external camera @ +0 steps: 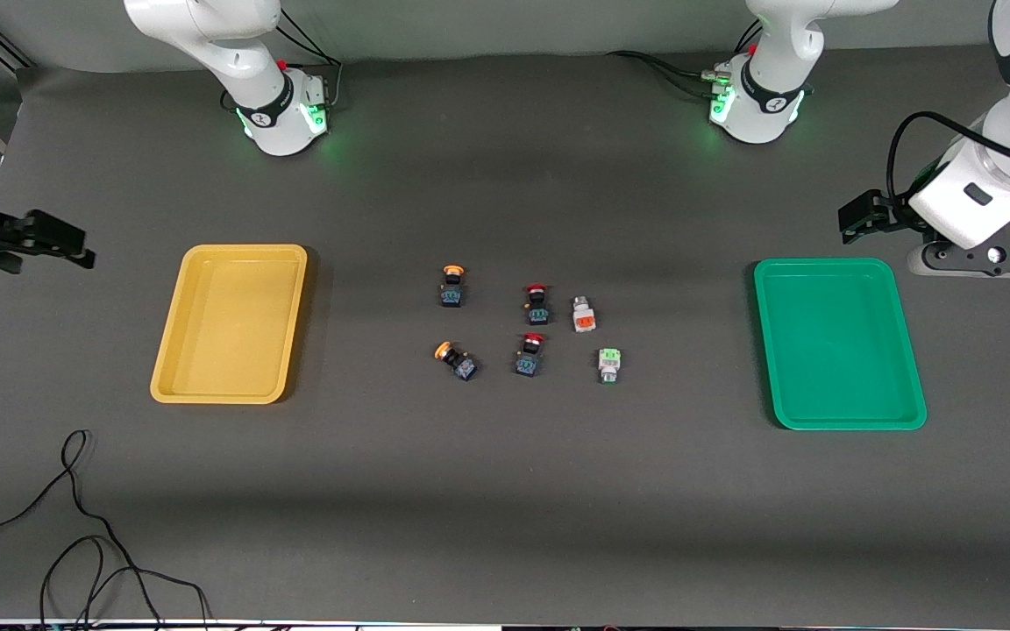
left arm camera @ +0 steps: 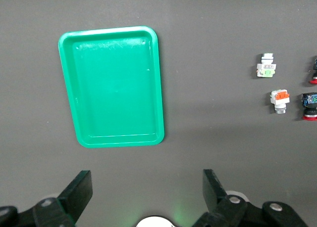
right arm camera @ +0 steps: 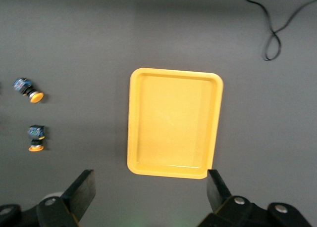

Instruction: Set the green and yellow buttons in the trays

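The empty yellow tray [external camera: 229, 324] lies toward the right arm's end of the table and the empty green tray [external camera: 838, 343] toward the left arm's end. Between them lie two yellow-capped black buttons [external camera: 451, 285] [external camera: 455, 360], an orange-faced whitish button [external camera: 583, 315] and a green-faced whitish button [external camera: 608, 365]. My left gripper [external camera: 857, 216] is open and empty over bare table beside the green tray [left arm camera: 111, 86]. My right gripper [external camera: 67, 245] is open and empty over bare table beside the yellow tray [right arm camera: 173, 123]. The right wrist view shows both yellow-capped buttons [right arm camera: 27, 89] [right arm camera: 36, 138].
Two red-capped black buttons [external camera: 537, 303] [external camera: 529, 354] lie among the others, between the yellow-capped and the whitish ones. A black cable [external camera: 75, 526] loops on the table nearer to the front camera than the yellow tray. The arm bases [external camera: 281, 109] [external camera: 755, 101] stand along the table's edge.
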You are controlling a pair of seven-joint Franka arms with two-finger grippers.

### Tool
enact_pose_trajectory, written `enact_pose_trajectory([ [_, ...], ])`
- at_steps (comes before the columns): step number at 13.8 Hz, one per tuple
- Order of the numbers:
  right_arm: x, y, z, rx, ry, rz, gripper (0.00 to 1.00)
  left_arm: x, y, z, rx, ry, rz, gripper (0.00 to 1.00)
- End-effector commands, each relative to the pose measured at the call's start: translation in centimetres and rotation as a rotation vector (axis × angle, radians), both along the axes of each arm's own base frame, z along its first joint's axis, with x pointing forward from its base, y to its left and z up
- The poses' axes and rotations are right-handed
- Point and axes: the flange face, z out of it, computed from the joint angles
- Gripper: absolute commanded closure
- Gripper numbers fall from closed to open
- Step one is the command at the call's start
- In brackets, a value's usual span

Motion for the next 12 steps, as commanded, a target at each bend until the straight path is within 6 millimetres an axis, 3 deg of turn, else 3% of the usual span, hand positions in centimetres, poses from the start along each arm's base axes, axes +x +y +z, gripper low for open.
enact_pose_trajectory([
  [1,-2.1,6.3,-0.3,-0.015,0.02,-0.021,0.0,0.0,0.2,0.4,-0.008,0.013,-0.003,0.01],
  [3,-3.3,13.1,-1.4,-0.021,0.033,-0.081,0.0,0.1,0.1,0.5,-0.009,0.008,-0.004,0.02],
  [5,-4.9,21.6,-3.1,-0.026,0.022,-0.137,0.0,0.3,0.1,0.2,-0.011,0.01,-0.002,0.02],
  [8,-8.6,32.5,-7.5,-0.024,0.022,-0.172,0.0,0.9,-1.1,-1.1,-0.012,0.02,-0.001,0.03],
  [10,-10.6,37.3,-9.4,-0.023,0.011,-0.186,0.0,1.9,-2.9,-2.8,-0.066,0.032,0.043,0.04],
  [12,-12.7,39.7,-10.5,-0.034,0.025,-0.137,0.0,3.3,-5.7,-5.9,-0.087,0.034,0.103,0.05],
])
